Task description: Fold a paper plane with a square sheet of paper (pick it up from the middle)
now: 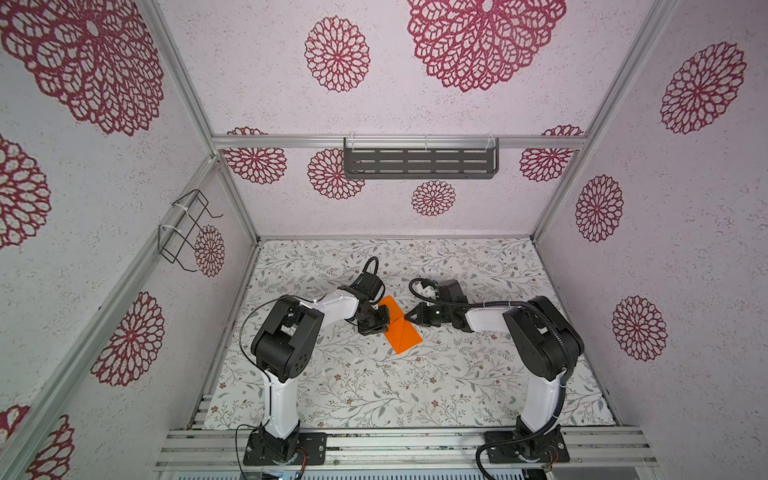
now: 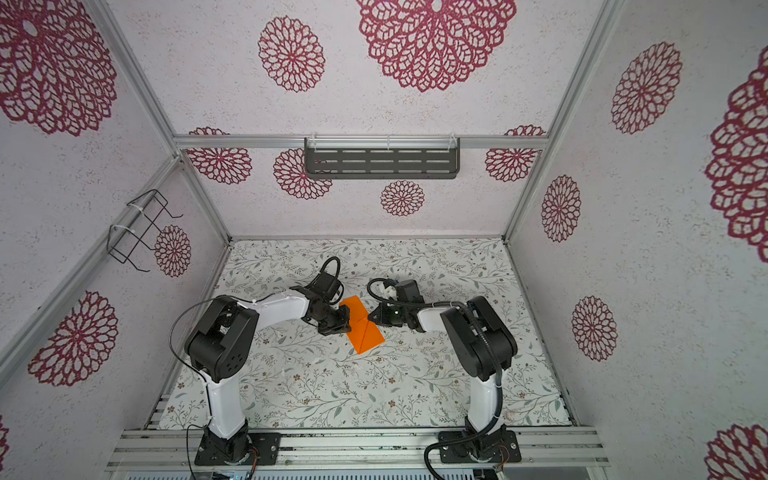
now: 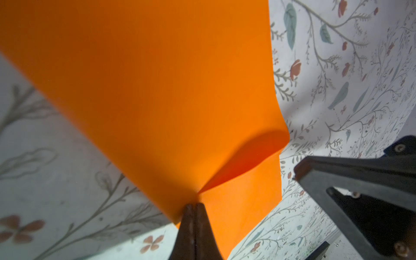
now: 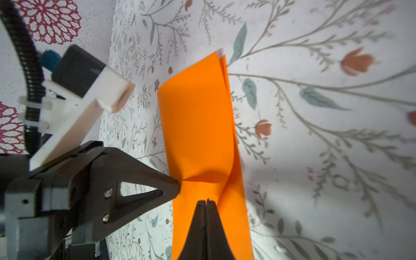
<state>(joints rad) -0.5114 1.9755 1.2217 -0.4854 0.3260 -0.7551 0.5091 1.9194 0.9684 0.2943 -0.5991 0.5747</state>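
The square sheet of paper (image 1: 402, 334) (image 2: 365, 334) is bright orange and lies folded over into a long strip mid-table, with creases showing. My left gripper (image 1: 387, 321) (image 2: 348, 321) (image 3: 193, 205) is shut on the strip's left edge, where the top layer (image 3: 157, 90) puckers and lifts. My right gripper (image 1: 407, 317) (image 2: 370, 317) (image 4: 206, 200) is shut and hovers at the paper's (image 4: 198, 123) right edge. From the left wrist view its tip (image 3: 296, 174) stands a little apart from that edge. No paper plane is in view.
The table (image 1: 415, 395) has a floral cover and is walled on three sides. A grey slotted shelf (image 1: 419, 164) hangs on the back wall and a black wire rack (image 1: 187, 228) on the left wall. A metal rail (image 1: 395, 446) carries both arm bases at the front.
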